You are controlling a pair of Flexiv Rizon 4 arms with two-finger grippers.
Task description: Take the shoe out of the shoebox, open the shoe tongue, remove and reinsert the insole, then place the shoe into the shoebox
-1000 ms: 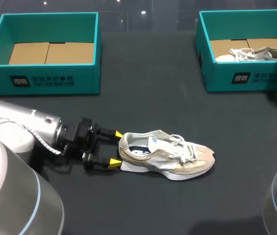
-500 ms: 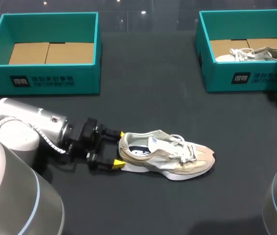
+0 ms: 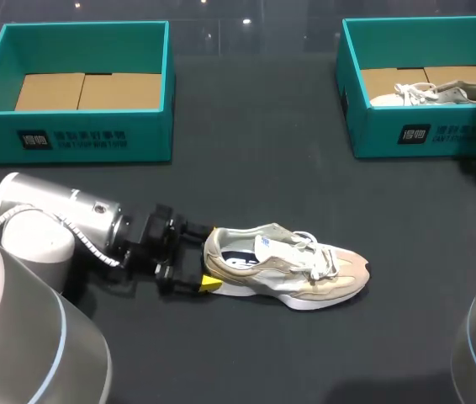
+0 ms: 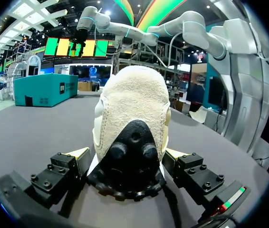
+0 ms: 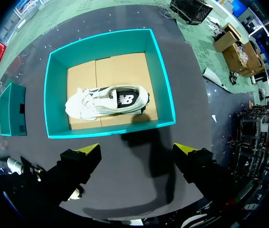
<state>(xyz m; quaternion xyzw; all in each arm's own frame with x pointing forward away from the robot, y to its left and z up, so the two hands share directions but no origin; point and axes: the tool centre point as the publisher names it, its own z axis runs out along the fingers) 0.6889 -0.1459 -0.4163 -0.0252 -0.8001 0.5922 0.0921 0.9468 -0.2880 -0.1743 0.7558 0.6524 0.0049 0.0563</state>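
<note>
Beige shoe [image 3: 284, 271] out on the table [image 3: 263, 168]; left end effector [image 3: 211, 257] straddles its heel [image 4: 130, 104] at nine o'clock, unclamped; right end effector [image 5: 137, 156] gapes empty. Next, likely: pinch heel, open tongue [image 3: 265, 244].

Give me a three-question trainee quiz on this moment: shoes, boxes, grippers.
1. True or false: both boxes hold a shoe.
2. The left gripper is at which part of the shoe on the table? A toe, B heel, C laces.
3. Fill in: the right gripper hangs over the ___ box.
Key: 1 false, only the right box holds a second shoe; the left box holds none. 2 B. 3 right.
</note>
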